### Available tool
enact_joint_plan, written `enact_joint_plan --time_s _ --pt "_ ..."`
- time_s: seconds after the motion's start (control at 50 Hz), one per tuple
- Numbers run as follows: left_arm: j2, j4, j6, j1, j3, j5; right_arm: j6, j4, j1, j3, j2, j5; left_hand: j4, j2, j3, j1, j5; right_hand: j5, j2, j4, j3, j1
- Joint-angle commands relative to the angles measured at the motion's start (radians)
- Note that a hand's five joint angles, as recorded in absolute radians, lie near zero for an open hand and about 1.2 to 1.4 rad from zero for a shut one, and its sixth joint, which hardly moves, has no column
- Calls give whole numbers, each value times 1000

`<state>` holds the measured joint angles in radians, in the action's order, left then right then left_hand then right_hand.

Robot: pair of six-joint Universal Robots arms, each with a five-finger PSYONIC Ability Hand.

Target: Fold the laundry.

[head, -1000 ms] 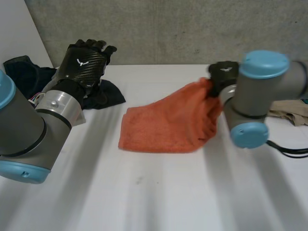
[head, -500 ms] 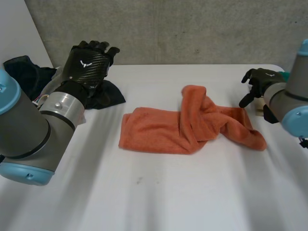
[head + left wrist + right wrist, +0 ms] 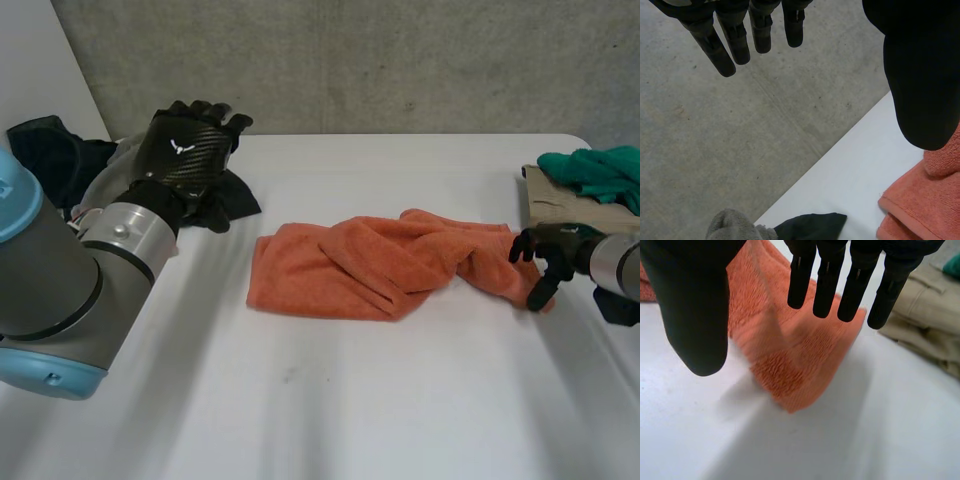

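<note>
The white table (image 3: 320,420) takes up most of the head view. The left arm (image 3: 50,290) rises from 8 o'clock toward 10 o'clock.

The orange towel (image 3: 370,265) lies at the table's centre and runs out toward 3 o'clock. Its 9 o'clock half lies fairly flat, with a straight near edge. The 3 o'clock half is bunched and twisted into thick rolls, so no clean fold shows. Judged from this, the towel is spread at best halfway but folding proper has already begun. The rumpled end needs pulling flat before another edge is brought over.

At 10 o'clock a heap of dark clothing (image 3: 50,155) sits unfolded, and a black garment (image 3: 238,198) trails from it onto the table. At 2 o'clock a beige garment (image 3: 550,195) lies flat with a green garment (image 3: 595,170) rumpled on top. Whether these are finished pieces I cannot tell.

The left hand (image 3: 185,140) hangs over the black garment at 10 o'clock, well apart from the towel. Its fingers (image 3: 735,40) are straight, the thumb is wide of them, and it holds nothing.

The right hand (image 3: 545,255) sits at 3 o'clock, just beside the towel's end. Its fingers (image 3: 827,285) are straight and spread from the thumb over that corner, gripping nothing. I cannot tell whether they touch the cloth.
</note>
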<state>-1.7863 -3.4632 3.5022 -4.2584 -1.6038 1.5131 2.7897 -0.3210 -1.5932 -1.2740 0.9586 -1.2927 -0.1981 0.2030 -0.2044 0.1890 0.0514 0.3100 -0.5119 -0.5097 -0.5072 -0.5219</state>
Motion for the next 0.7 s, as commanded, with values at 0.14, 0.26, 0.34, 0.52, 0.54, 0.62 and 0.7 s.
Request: enact_joint_plan --time_s 0.14,0.26,0.34,0.52,0.54,0.62,0.7 --pt "-5 -7 0 0 -4 -2 8 293 -5 -99 -73 -102 24 -28 30 -15 -51 448 -421 -423 -425 -411" --pt "-5 -7 0 5 -7 -1 -56 324 34 -125 -22 -184 24 -28 30 -15 -51 912 -884 -887 -889 -874" --pt "-1 -1 0 6 -7 -1 -129 352 129 -134 28 -171 24 -28 30 -15 -51 912 -884 -887 -889 -874" --pt "16 -1 -2 9 -15 1 -484 338 259 -32 -9 -146 24 -28 30 -15 -51 912 -884 -887 -889 -874" --pt "16 -1 0 9 -15 1 -493 339 248 -25 -6 -152 24 -28 30 -15 -51 912 -884 -887 -889 -874" --pt "27 -1 0 14 -15 4 -496 358 152 -1 34 -183 24 -28 30 -15 -51 912 -884 -887 -889 -874" --pt "48 4 0 14 -24 13 -507 444 24 -1 115 -178 24 -28 30 -15 -51 912 -884 -887 -889 -874"
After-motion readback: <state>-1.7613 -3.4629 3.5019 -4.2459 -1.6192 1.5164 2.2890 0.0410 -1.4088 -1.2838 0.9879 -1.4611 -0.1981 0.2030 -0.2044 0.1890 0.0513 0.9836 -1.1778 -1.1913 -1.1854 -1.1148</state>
